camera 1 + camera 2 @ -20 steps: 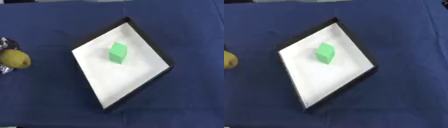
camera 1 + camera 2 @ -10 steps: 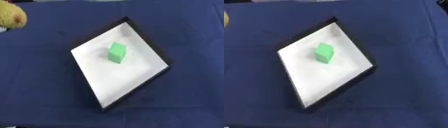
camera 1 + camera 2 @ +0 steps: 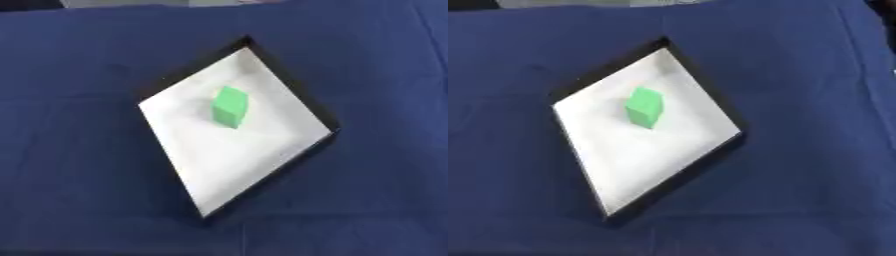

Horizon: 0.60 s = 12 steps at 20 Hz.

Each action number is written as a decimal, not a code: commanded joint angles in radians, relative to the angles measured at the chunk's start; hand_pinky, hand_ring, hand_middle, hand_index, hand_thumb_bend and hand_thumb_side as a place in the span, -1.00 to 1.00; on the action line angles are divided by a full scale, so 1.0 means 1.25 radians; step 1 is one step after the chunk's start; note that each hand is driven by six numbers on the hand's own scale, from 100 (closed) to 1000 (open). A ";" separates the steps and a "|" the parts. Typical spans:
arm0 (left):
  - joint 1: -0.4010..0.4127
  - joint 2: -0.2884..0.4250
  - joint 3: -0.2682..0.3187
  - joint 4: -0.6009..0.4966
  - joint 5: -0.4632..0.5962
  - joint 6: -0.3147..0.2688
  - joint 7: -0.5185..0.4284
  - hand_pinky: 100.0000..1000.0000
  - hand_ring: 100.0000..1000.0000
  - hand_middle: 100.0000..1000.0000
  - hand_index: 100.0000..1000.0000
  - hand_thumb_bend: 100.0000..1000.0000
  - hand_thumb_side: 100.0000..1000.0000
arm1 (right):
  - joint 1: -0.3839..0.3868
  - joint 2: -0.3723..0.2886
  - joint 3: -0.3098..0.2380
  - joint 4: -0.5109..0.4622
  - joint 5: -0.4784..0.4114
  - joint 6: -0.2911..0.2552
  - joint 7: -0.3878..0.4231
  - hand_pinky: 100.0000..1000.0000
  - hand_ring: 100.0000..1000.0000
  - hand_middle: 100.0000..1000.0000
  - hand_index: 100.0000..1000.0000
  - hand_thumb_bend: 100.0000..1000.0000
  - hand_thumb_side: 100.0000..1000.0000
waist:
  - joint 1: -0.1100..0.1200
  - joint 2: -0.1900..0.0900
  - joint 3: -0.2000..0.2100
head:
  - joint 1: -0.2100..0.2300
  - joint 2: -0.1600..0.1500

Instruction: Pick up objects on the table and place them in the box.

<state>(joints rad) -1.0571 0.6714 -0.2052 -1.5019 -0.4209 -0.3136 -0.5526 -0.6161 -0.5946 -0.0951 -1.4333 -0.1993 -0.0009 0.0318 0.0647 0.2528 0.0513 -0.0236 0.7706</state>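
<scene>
Bench: covered in dark blue cloth. Box: shallow, black-rimmed, white floor, set cornerwise at centre. Green block: inside the box, toward its far half. Hands: neither in view, state unknown. No other objects visible; one item placed.

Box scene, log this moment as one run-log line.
box: on blue cloth | green block: inside box | hands: not in view

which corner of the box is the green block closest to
The far corner: the green block sits in the box's upper half, well away from the near corner.
</scene>
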 commanded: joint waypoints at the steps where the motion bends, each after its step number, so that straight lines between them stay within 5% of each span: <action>1: -0.050 -0.057 -0.020 0.031 -0.048 -0.031 -0.006 0.21 0.13 0.01 0.05 -0.44 -1.00 | -0.019 -0.023 -0.008 -0.011 -0.009 0.000 -0.006 1.00 0.99 0.98 0.75 -1.00 -0.18 | -0.015 -0.039 0.002 | 0.000 -0.001; 12: -0.101 -0.241 -0.071 0.171 -0.278 -0.140 0.013 0.21 0.15 0.03 0.06 -0.24 -1.00 | -0.040 -0.043 -0.024 0.000 -0.025 0.000 -0.027 1.00 0.99 0.97 0.74 -1.00 -0.18 | -0.017 -0.041 -0.002 | 0.003 -0.001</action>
<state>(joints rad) -1.1542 0.3767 -0.2960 -1.2937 -0.7394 -0.4745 -0.5406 -0.6463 -0.6077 -0.1117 -1.4263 -0.2224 0.0012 0.0039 0.0596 0.2410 0.0492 -0.0229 0.7711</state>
